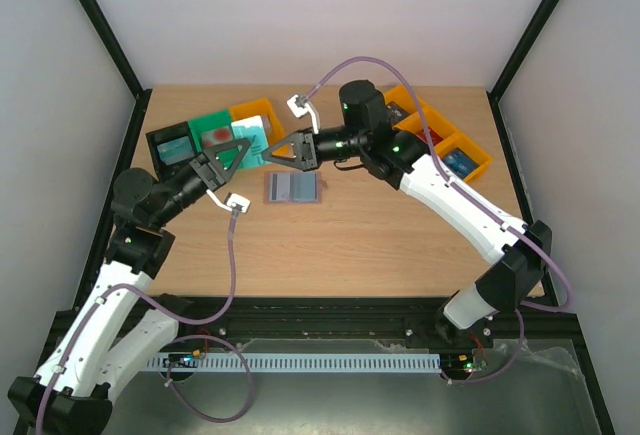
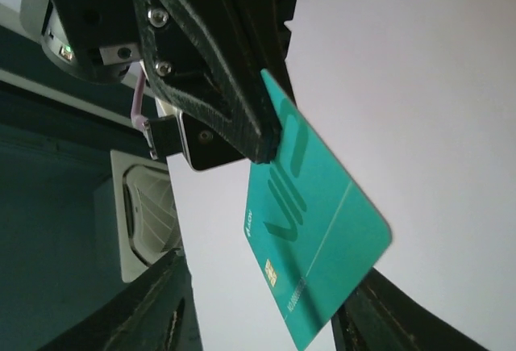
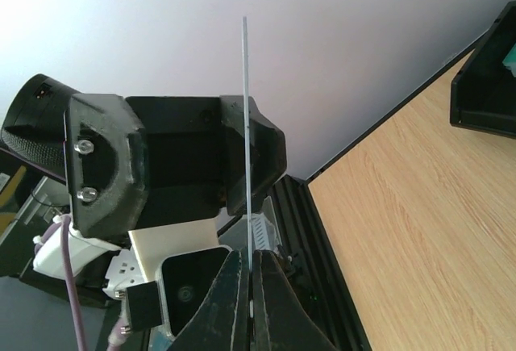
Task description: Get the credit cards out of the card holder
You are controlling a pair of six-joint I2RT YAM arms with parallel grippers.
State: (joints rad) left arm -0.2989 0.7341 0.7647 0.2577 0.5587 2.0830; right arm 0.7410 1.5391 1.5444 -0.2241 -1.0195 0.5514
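Left wrist, one teal credit card (image 2: 318, 238) clamped by right end effector (image 3: 249, 261); left end effector (image 2: 270, 286) apart

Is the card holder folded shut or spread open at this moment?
Spread open. In the top view the card holder lies flat on the table, with its two panels showing side by side rather than folded together.

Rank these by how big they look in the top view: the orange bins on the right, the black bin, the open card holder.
Largest: the orange bins.
Then the black bin, partly hidden, and the card holder: too alike to rank.
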